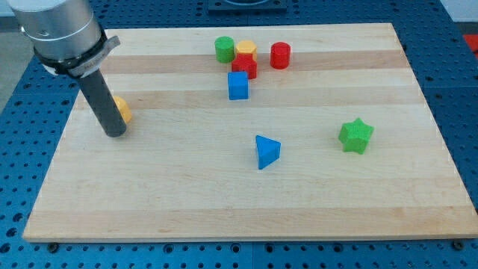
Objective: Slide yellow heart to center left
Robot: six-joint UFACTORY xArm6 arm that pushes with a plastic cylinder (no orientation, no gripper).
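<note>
1. Camera view, arm: the rod comes down from the view's top left, and my tip (114, 133) rests on the wooden board (246, 202) at its left side. The rod ends plain, with no pincer on it, so nothing is gripped or held.
2. Camera view, task block: the yellow heart (122, 109) sits at the board's left, about mid-height, mostly hidden behind the rod. Only its right part shows, touching the rod just above my tip and toward the view's right.
3. Camera view, top cluster: a green cylinder (223, 49), a yellow block (246, 51) and a red cylinder (280, 55) stand in a row near the top edge. A red block (244, 66) sits against the yellow one from below, and a blue cube (238, 85) lies just under that.
4. Camera view, lower right: a blue triangle (267, 152) lies near the board's middle, with a green star (355, 136) well apart to its right.
</note>
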